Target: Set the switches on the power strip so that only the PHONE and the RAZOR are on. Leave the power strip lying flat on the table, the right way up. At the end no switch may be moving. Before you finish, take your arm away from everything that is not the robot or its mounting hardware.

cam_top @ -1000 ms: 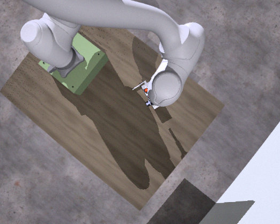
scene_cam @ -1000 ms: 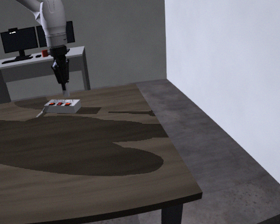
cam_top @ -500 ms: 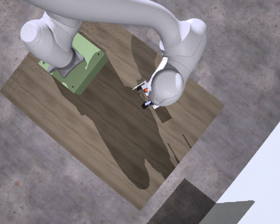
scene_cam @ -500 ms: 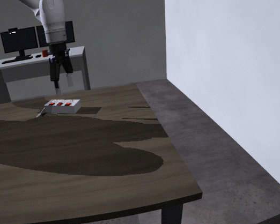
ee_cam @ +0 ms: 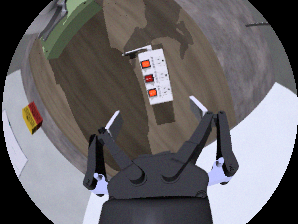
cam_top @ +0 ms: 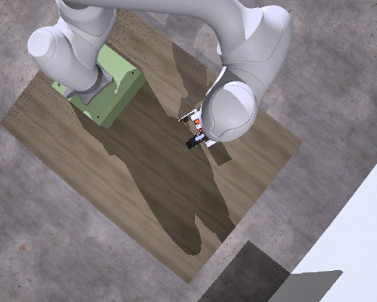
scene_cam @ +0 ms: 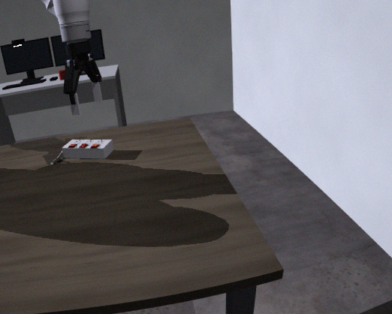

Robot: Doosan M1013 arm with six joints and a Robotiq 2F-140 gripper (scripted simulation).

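Observation:
A white power strip (scene_cam: 87, 149) lies flat on the wooden table, top side up, with three red rocker switches in a row. It also shows in the wrist view (ee_cam: 153, 78) and, mostly hidden under the arm's wrist, in the overhead view (cam_top: 198, 127). In the wrist view the switches at both ends look brighter orange than the middle one. The labels are too small to read. My gripper (scene_cam: 85, 98) hangs well above the strip, fingers spread wide and empty; it also shows in the wrist view (ee_cam: 156, 111).
A green base block (cam_top: 107, 90) holds the arm at the middle of the table's left end. A short cord stub (scene_cam: 55, 161) sticks out of the strip's left end. A desk with monitors (scene_cam: 51, 80) stands behind the table, a white wall to the right.

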